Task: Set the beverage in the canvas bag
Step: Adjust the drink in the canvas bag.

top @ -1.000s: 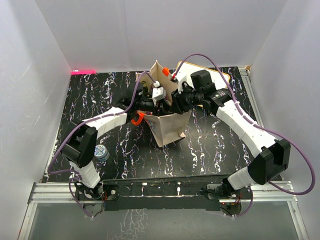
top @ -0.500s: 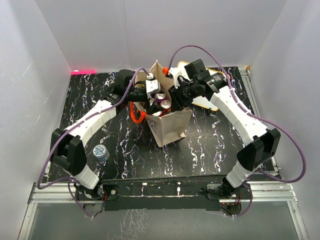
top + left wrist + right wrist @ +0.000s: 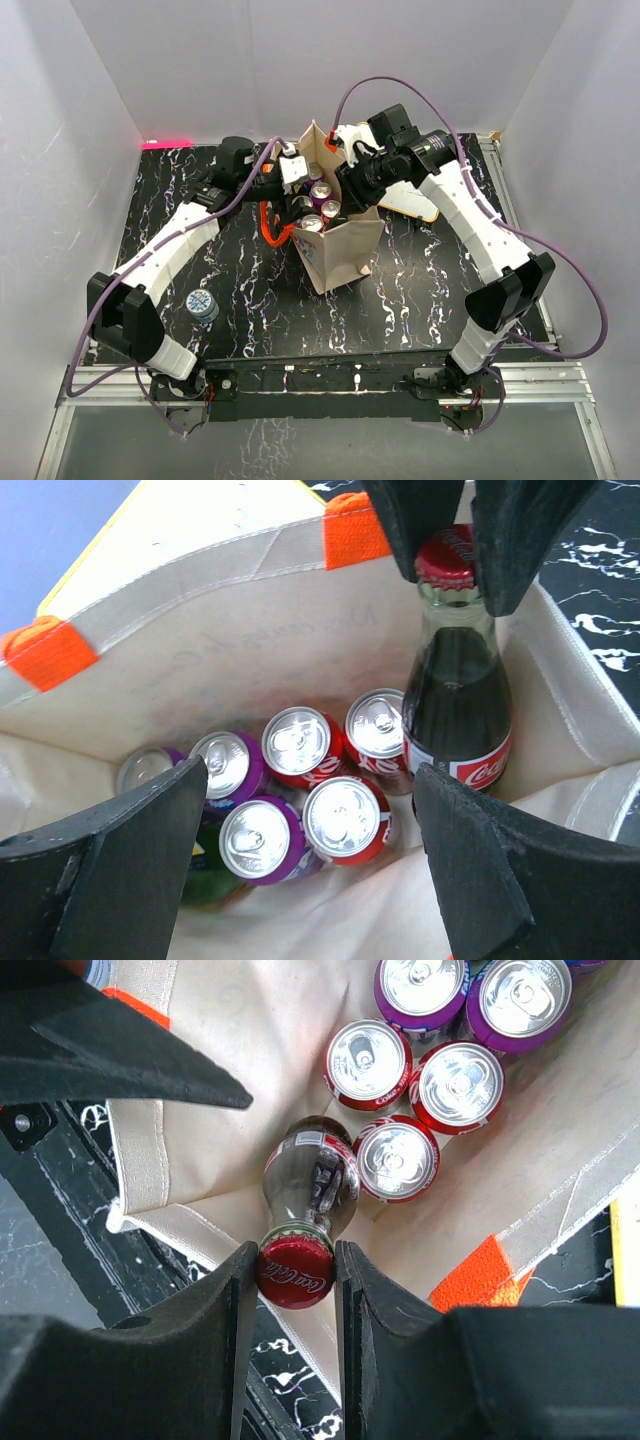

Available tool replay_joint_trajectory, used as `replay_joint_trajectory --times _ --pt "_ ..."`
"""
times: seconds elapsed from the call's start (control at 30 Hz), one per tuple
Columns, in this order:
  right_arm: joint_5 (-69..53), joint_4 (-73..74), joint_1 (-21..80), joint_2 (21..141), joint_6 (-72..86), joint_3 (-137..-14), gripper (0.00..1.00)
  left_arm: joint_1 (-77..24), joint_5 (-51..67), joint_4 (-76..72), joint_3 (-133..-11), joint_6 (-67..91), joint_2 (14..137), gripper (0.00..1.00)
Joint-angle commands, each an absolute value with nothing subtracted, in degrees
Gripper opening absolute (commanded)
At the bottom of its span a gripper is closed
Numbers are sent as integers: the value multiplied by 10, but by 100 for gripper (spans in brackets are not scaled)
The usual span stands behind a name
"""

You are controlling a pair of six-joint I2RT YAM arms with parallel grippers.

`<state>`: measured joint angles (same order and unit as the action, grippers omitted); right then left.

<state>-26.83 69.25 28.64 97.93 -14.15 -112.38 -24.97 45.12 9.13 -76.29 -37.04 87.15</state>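
The canvas bag [image 3: 342, 255] stands open at mid-table, with several red and purple cans [image 3: 300, 745] on its floor. My right gripper [image 3: 295, 1270] is shut on the red cap of a Coca-Cola glass bottle [image 3: 310, 1185]. It holds the bottle upright inside the bag, beside the cans and near one wall. The bottle [image 3: 455, 695] also shows in the left wrist view, with the right fingers [image 3: 520, 540] on its cap. My left gripper [image 3: 310, 870] is wide open and empty above the bag's mouth, near its left rim [image 3: 292, 172].
A lone can with a silver-blue top [image 3: 201, 303] stands on the black marbled table [image 3: 430, 290] at the near left. A flat tan board [image 3: 420, 205] lies behind the bag on the right. An orange handle [image 3: 268, 225] hangs off the bag's left side.
The left arm has drawn back from the middle of the bag's mouth towards its far rim. The cans inside now show from above. The right gripper still holds the bottle.
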Motion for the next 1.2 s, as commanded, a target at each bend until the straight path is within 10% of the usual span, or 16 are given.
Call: replay_joint_trajectory --times 0.0,0.6,1.17 --pt "-284 679 299 975 -138 -1151 8 -243 406 88 -761 -370 831 83" --pt "-270 635 354 1032 -115 -1129 11 -241 76 83 -773 -179 775 97" --pt "-323 641 356 1032 -139 -1123 57 -235 9 72 -766 -172 766 97"
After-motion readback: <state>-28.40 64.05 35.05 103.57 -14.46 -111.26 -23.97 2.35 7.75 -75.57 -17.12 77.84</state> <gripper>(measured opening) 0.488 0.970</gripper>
